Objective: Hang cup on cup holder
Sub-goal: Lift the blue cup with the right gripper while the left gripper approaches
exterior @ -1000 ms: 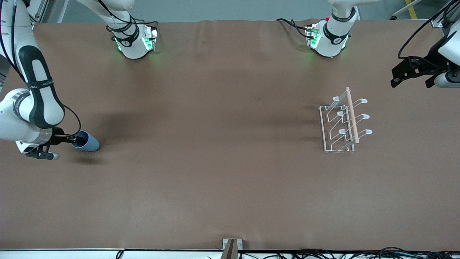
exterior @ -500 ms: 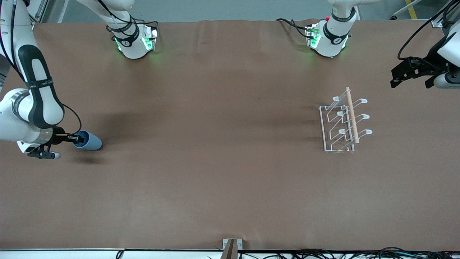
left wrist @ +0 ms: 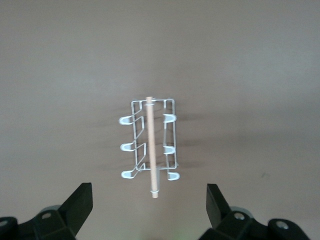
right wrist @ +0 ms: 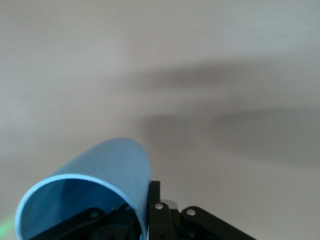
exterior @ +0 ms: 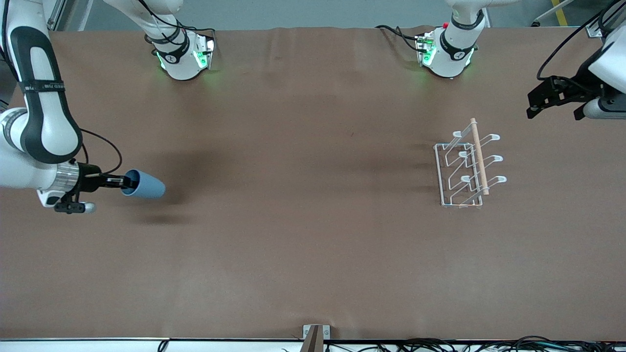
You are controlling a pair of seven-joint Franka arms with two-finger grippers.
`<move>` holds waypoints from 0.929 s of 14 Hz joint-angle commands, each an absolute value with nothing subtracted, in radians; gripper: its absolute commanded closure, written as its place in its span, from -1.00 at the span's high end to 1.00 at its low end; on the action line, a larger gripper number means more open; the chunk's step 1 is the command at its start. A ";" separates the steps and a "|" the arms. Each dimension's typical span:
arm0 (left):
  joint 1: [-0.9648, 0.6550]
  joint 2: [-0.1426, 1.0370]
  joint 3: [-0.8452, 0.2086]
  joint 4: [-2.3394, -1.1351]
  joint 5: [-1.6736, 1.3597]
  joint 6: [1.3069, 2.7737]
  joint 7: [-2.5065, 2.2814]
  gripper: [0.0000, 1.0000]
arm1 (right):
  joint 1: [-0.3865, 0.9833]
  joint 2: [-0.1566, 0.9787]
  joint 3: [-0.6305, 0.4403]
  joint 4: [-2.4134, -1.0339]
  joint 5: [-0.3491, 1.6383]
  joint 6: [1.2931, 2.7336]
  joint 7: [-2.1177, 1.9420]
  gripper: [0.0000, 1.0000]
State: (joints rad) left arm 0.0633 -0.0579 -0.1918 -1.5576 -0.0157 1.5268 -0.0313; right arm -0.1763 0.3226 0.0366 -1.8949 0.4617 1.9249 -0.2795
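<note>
The light-blue cup (exterior: 145,185) hangs tilted in the air, bottom down, held by its rim in my right gripper (exterior: 123,182), over the right arm's end of the table. In the right wrist view the cup (right wrist: 95,185) has one finger inside its wall and one outside. The cup holder (exterior: 467,165), a white wire rack with a wooden rod, stands toward the left arm's end of the table. It also shows in the left wrist view (left wrist: 150,147). My left gripper (exterior: 551,99) is open and empty, up in the air over the table's edge at that end.
The two arm bases (exterior: 183,54) (exterior: 447,51) stand along the table edge farthest from the front camera. A small metal bracket (exterior: 316,335) sits at the nearest edge. The brown table (exterior: 303,220) between cup and rack is bare.
My right gripper has lifted the cup off the table and carried it toward the middle, now hanging tilted. My left gripper has shifted slightly.
</note>
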 commanded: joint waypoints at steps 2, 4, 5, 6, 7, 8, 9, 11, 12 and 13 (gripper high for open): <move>0.015 -0.012 -0.247 -1.514 -0.069 1.522 -0.023 1.00 | -0.164 0.314 0.058 -1.907 0.740 1.769 -0.285 -1.00; -0.017 -0.005 -0.276 -1.514 -0.119 1.552 -0.025 1.00 | -0.146 0.316 0.071 -1.911 0.881 1.677 -0.288 -0.99; -0.037 -0.003 -0.294 -1.516 -0.132 1.587 -0.022 1.00 | -0.135 0.318 0.072 -1.913 0.941 1.655 -0.299 -1.00; -0.067 0.008 -0.319 -1.514 -0.138 1.624 -0.023 1.00 | -0.102 0.318 0.072 -1.911 1.013 1.631 -0.305 -0.99; -0.095 0.017 -0.339 -1.513 -0.138 1.661 -0.023 1.00 | -0.082 0.319 0.072 -1.911 1.061 1.605 -0.319 -1.00; -0.122 0.037 -0.356 -1.513 -0.141 1.701 -0.021 1.00 | -0.054 0.319 0.072 -1.911 1.119 1.591 -0.318 -1.00; -0.156 0.070 -0.376 -1.505 -0.140 1.742 -0.021 1.00 | -0.023 0.324 0.072 -1.908 1.164 1.568 -0.321 -1.00; -0.216 0.125 -0.394 -1.458 -0.138 1.788 -0.028 1.00 | 0.047 0.351 0.071 -1.907 1.292 1.548 -0.325 -1.00; -0.256 0.159 -0.396 -1.422 -0.135 1.798 -0.032 1.00 | 0.084 0.357 0.069 -1.907 1.342 1.555 -0.325 -1.00; -0.280 0.191 -0.396 -1.389 -0.133 1.799 -0.028 1.00 | 0.100 0.360 0.071 -1.902 1.380 1.554 -0.325 -1.00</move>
